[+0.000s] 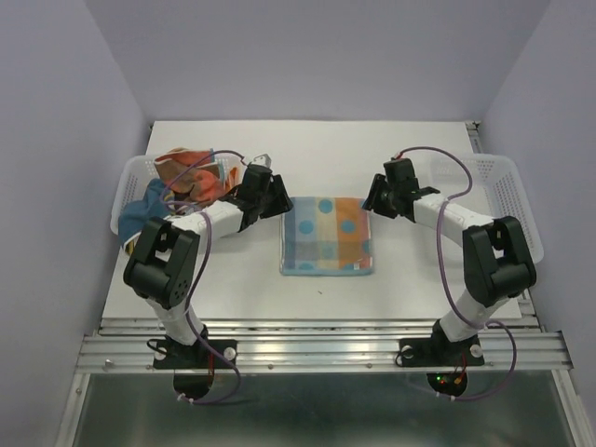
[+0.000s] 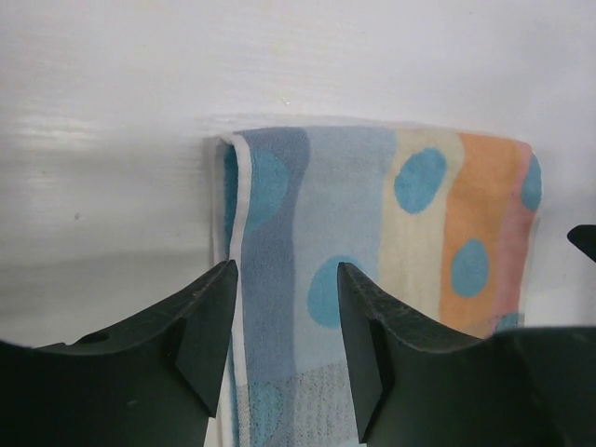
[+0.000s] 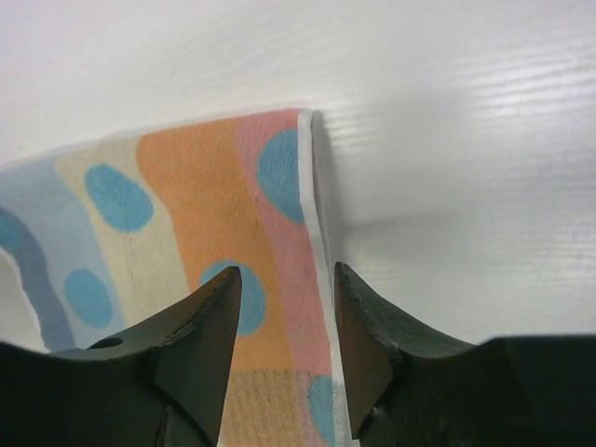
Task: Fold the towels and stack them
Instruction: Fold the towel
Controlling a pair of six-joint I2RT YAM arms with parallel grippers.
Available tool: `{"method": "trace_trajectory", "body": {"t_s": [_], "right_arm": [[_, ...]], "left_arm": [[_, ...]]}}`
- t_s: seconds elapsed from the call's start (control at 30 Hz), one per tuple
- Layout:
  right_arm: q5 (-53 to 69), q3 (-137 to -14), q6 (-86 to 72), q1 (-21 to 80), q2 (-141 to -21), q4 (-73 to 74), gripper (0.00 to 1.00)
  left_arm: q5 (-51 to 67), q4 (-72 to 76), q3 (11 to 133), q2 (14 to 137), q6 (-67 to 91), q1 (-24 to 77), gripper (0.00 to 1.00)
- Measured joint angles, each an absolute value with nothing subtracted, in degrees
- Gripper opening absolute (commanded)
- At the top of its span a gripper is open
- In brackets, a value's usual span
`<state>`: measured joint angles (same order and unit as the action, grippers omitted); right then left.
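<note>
Pale lilac walls close in a white tabletop, and the spotted towel lies flat at its middle, between the two arms and well apart from both baskets. It looks already folded at least once, so the step in hand reads as the pause between folds. The left gripper hangs over its left edge and the right gripper over its right edge, each with jaws apart and nothing pinched between them. The towel sits square to the tabletop. Its coloured stripes run from far to near, its white-hemmed sides face left and right, and its slightly longer axis seems to lie left to right, though it is close to square. A sensible next move is a second fold along that axis. That calls for both grippers to pinch all layers at the far corners and carry them over to the near edge without dragging the cloth. Otherwise, the next piece comes from the heap of towels in the left basket. The right basket shows no cloth.
</note>
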<state>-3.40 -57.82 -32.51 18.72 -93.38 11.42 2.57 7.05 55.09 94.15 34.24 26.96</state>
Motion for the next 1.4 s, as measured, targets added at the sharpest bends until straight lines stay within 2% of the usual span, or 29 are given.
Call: {"method": "trace_trajectory", "body": {"t_s": [0.23, 0.37, 0.53, 0.67, 0.77, 0.97, 1.23, 1.4], "right_arm": [[-0.12, -63.83, -29.93, 16.03, -100.88, 11.03, 0.42], [1.48, -66.67, -29.34, 15.31, -104.97, 10.63, 0.4], [2.98, -68.99, -28.8, 14.55, -108.53, 10.5, 0.37], [3.73, -70.04, -28.69, 14.24, -110.19, 10.15, 0.34], [4.51, -70.04, -28.67, 14.2, -110.69, 10.0, 0.24], [5.19, -70.08, -28.38, 14.2, -110.83, 9.98, 0.03], [7.05, -69.82, -27.92, 14.2, -109.3, 9.63, 0.01], [9.67, -64.9, -27.83, 14.2, -101.38, 8.12, 0.01]], "left_arm": [[6.11, 6.83, 62.08, 103.11, 31.79, 24.6, 0.43], [7.73, 6.85, 64.82, 106.54, 30.98, 23.07, 0.4], [8.88, 6.63, 66.89, 109.58, 30.52, 22.15, 0.31], [10.11, 6.5, 68.53, 111.68, 30.2, 22.13, 0.17], [10.7, 6.26, 69.25, 112.75, 29.82, 22.11, 0.0], [11.2, 5.69, 70.35, 113.51, 29.23, 21.98, 0.0], [12.12, 8.25, 64.88, 107.92, 29.3, 21.74, 0.0], [14.41, 12.4, 58.04, 100.2, 30.11, 21.65, 0.0]]}}
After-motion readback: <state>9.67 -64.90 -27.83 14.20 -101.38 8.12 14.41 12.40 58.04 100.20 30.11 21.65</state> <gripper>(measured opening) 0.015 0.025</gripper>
